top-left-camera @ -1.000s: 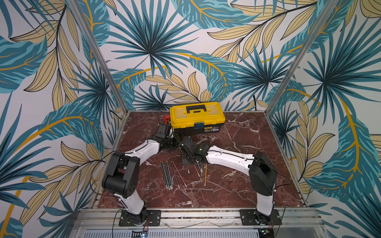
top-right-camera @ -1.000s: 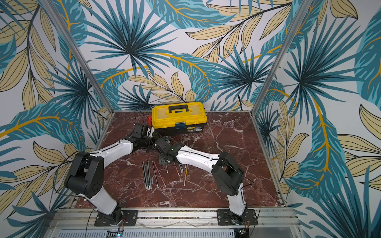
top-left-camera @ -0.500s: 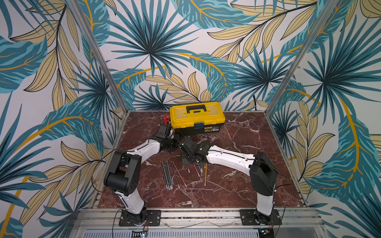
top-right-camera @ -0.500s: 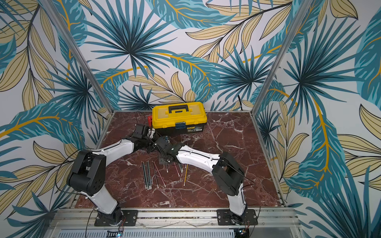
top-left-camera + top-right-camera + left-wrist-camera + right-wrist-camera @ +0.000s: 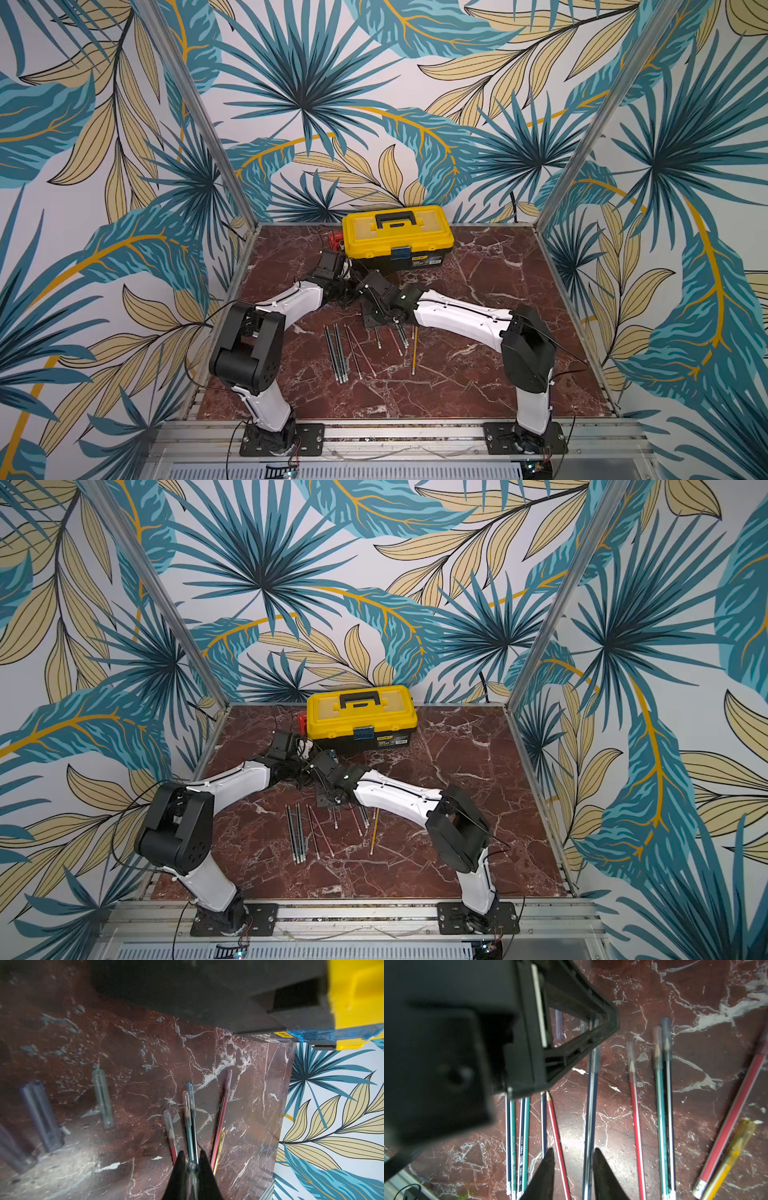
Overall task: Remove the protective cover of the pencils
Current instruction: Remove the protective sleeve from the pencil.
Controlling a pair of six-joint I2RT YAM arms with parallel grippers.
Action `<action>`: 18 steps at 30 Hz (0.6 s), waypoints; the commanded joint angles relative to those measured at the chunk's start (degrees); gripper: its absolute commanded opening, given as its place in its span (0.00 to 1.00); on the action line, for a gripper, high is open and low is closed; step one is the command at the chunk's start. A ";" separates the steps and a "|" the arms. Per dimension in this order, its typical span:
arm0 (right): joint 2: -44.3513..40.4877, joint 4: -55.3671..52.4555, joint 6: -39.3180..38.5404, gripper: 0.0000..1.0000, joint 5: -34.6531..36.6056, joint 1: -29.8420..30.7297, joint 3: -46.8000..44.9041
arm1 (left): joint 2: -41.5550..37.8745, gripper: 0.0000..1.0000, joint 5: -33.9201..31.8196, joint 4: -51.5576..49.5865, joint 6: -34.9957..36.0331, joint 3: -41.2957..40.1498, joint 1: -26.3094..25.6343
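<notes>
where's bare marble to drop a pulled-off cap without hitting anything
Bare marble lies to the robot's right, between the yellow toolbox, the right arm and the side wall; also the front strip between the pencils and the rail. Crowded: the centre, where the left gripper and right gripper meet over the pencil tips.

So the surface (image 5: 498, 291) is a dark red marble slab with white veins. A yellow toolbox (image 5: 397, 237) with a black handle sits at the back, and there's something red (image 5: 334, 239) tucked just beside it. Mid-slab, the pencils (image 5: 340, 353) lie roughly parallel, with one yellow pencil (image 5: 414, 353) at the edge of the bunch. A few loose clear caps (image 5: 102, 1097) lie near the tips.
</notes>
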 commanded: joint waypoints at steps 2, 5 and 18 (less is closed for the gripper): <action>1.87 0.12 0.97 0.32 -0.89 -0.23 0.03 | -0.83 0.01 -0.06 0.64 0.88 0.11 -0.16; 2.16 0.41 1.46 0.31 -1.16 -0.23 -0.33 | -0.83 0.01 0.03 0.62 0.95 0.11 -0.05; 0.02 3.25 2.20 0.03 -2.08 -0.34 -4.87 | -1.18 0.00 0.62 0.64 0.84 -0.08 0.90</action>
